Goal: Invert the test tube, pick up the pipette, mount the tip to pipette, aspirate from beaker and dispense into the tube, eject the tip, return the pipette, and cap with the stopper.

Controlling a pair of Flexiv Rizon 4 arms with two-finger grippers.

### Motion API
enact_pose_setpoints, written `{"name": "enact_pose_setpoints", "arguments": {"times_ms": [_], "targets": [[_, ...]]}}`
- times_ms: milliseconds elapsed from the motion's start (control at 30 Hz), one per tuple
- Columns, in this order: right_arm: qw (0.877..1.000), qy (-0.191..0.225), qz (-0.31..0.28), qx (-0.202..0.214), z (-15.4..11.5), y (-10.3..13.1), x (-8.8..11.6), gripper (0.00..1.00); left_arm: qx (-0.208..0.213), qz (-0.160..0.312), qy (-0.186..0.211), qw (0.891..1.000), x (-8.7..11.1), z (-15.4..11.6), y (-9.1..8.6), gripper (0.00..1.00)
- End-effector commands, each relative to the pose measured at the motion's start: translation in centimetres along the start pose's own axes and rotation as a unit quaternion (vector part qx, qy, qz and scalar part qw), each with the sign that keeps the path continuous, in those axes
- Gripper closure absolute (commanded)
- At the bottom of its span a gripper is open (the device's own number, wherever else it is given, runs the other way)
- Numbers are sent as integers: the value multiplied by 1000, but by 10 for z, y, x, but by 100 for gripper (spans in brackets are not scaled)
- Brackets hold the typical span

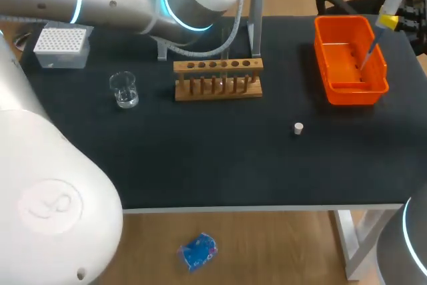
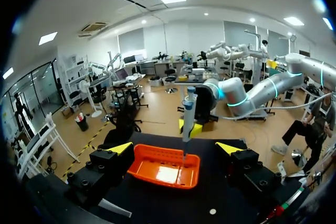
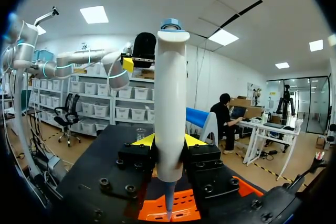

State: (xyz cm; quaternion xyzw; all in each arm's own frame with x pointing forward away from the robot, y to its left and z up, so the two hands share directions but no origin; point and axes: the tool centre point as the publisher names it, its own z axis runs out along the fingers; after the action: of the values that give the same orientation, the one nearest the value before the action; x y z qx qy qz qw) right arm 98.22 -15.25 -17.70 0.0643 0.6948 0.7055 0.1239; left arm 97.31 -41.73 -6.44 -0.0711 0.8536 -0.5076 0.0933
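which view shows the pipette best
Right wrist view: the white-and-blue plastic pipette fills it, clamped in the right claw. Head view shows it small, far right; left wrist view shows it distant, above the orange plastic bin.

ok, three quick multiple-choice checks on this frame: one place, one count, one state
1. The white pipette with the blue cap hangs over: A the orange plastic bin B a glass beaker C a wooden rack.
2. How many small white stoppers lie on the black table: A none B one C three.
3. The right hand is: A open B shut on the pipette C out of view.
Answers: 1A, orange shows right under its tip; 2B, a single one lies in the open; 3B, both yellow fingertips press its body.
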Motion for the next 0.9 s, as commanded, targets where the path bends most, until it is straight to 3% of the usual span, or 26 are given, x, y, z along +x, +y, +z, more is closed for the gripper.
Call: {"name": "enact_pose_setpoints", "arguments": {"times_ms": [33,200,333,367,400,433,900], "targets": [[1000,2,0,0,-1,0,-1,100,-36,0,1,999,0,-2,-2,0],[1000,2,0,0,-1,0,-1,100,-27,-5,-5,1000,-1,7,0,0],[1000,2,0,0,-1,0,-1,100,-1,7,8,1000,0,24,-11,0],[1000,2,0,0,-1,0,-1,100,4,9,11,1000,0,28,-13,24],[1000,2,0,0,-1,0,-1,100,9,11,12,1000,0,32,-16,69],[1000,2,0,0,-1,0,-1,100,16,12,17,1000,1,35,-18,97],[1000,2,0,0,-1,0,-1,100,80,16,43,996,16,84,-54,100]]}}
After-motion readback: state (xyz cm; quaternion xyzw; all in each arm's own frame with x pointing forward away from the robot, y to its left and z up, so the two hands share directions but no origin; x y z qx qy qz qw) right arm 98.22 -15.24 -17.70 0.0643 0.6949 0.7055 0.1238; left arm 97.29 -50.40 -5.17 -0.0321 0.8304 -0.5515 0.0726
